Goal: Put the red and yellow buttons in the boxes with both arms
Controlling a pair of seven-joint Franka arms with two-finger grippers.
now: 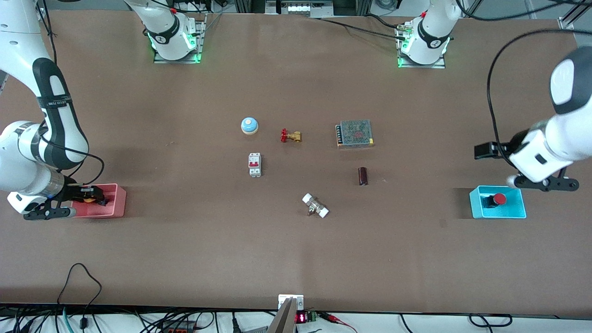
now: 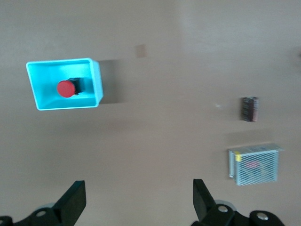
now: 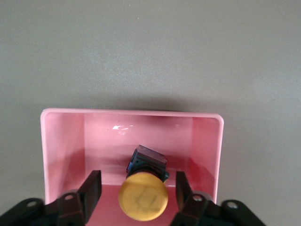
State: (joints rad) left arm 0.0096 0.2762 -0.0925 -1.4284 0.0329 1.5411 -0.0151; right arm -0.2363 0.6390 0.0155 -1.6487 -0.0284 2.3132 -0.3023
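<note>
The yellow button (image 3: pixel 143 197) lies in the pink-red box (image 3: pixel 61 141) at the right arm's end of the table; it also shows in the front view (image 1: pixel 90 200) inside the box (image 1: pixel 118 203). My right gripper (image 3: pixel 138 181) is low in that box, open, one finger on each side of the yellow cap with gaps. It shows in the front view (image 1: pixel 95 195) too. The red button (image 1: pixel 498 199) lies in the cyan box (image 1: pixel 518 212) at the left arm's end. My left gripper (image 2: pixel 138 188) is open and empty, up over bare table beside the cyan box (image 2: pixel 96 80), with the red button (image 2: pixel 66 88) inside it.
In the table's middle lie a blue dome (image 1: pixel 249 125), a brass valve with a red handle (image 1: pixel 290 136), a white circuit breaker (image 1: pixel 255 164), a mesh power supply (image 1: pixel 354 133), a dark cylinder (image 1: pixel 363 176) and a white-ended fitting (image 1: pixel 315 206).
</note>
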